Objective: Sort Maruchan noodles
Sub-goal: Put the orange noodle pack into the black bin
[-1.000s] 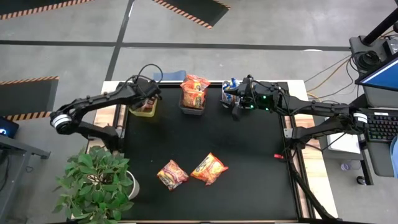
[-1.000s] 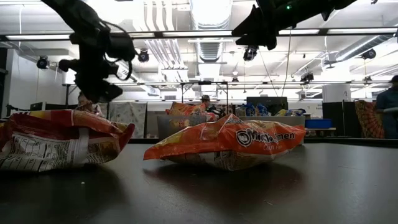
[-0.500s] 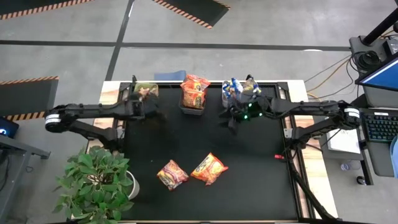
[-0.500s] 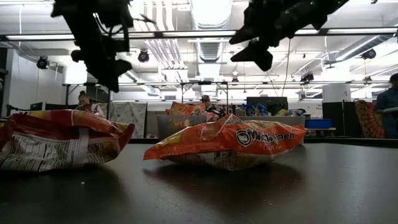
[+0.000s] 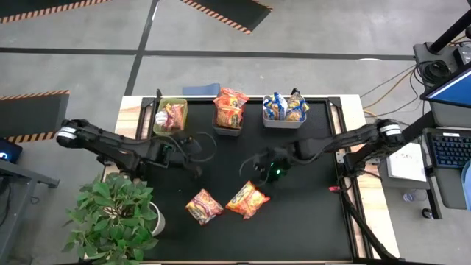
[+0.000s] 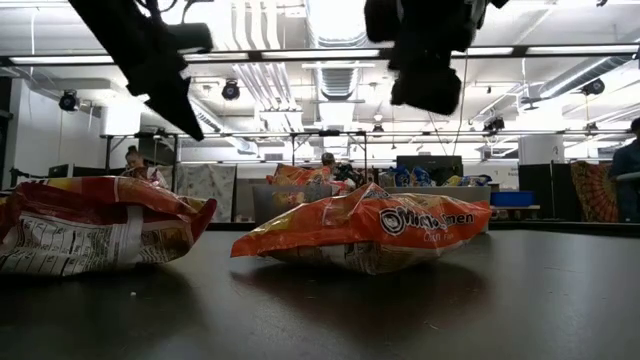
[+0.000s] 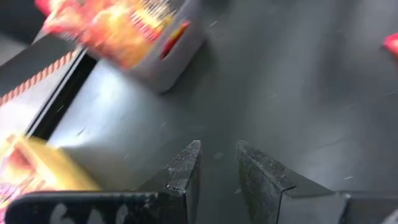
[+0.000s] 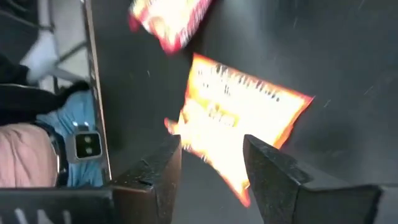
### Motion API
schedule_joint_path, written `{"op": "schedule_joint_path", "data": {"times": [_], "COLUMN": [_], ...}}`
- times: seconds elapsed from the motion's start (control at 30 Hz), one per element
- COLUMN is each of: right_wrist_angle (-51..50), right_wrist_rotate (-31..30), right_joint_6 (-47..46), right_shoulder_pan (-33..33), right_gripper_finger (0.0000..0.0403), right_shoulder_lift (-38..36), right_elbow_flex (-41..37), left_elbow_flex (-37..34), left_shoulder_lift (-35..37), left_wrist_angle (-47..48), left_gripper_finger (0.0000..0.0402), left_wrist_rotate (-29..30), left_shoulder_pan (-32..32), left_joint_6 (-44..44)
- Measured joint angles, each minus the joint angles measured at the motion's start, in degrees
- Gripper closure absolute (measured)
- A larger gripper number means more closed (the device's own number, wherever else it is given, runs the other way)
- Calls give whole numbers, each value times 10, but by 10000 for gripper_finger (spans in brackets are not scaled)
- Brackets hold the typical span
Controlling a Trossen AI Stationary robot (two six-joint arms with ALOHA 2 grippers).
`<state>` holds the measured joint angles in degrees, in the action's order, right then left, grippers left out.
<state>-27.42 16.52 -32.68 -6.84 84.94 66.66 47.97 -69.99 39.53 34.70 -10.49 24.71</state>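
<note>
Two Maruchan noodle packets lie flat on the black table near its front: a red-and-white one (image 5: 204,206) (image 6: 95,225) and an orange one (image 5: 247,199) (image 6: 370,230) (image 8: 242,118). My left gripper (image 5: 197,153) (image 7: 217,149) hangs above the bare table left of centre. It is open by a narrow gap with nothing in it. My right gripper (image 5: 254,168) (image 8: 211,146) hangs open just beyond the orange packet's far side, slanting down toward it, with nothing between its fingers.
Along the far edge stand a green bin (image 5: 170,116), a dark mesh bin (image 5: 229,118) (image 7: 174,56) with orange packets, and a white bin (image 5: 284,110) with blue-and-yellow packets. A potted plant (image 5: 114,213) stands off the near left corner. Bare table lies between bins and packets.
My left gripper has swung away from the green bin toward the table's middle and near edge, turning as it went. My right gripper has left the white bin and come toward the near edge and down, ending above the orange packet's far side. The packets have not moved.
</note>
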Motion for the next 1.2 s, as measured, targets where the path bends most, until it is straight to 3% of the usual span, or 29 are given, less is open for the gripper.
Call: {"op": "schedule_joint_path", "data": {"times": [0.33, 0.6, 0.87, 1.0, 1.2], "right_wrist_angle": [-27, -25, -23, -31, -88], "right_wrist_rotate": [-16, -130, -319, -322, -271], "right_joint_6": [-103, -104, -93, -62, -68], "right_shoulder_pan": [-81, -121, -117, -104, -97], "right_gripper_finger": [284, 307, 323, 323, 323], "right_shoulder_lift": [104, 136, 134, 120, 77], "right_elbow_flex": [-10, -12, -13, -13, -14], "left_elbow_flex": [0, 0, 0, 0, 0], "left_shoulder_lift": [-78, -136, -170, -188, -240], "left_wrist_angle": [-113, -165, -255, -319, -446], "left_gripper_finger": [319, 319, 319, 319, 319], "left_wrist_rotate": [-2, -3, -3, -16, -82], "left_shoulder_pan": [-65, -86, -89, -89, -91], "left_joint_6": [-24, -13, -51, -91, -186]}}
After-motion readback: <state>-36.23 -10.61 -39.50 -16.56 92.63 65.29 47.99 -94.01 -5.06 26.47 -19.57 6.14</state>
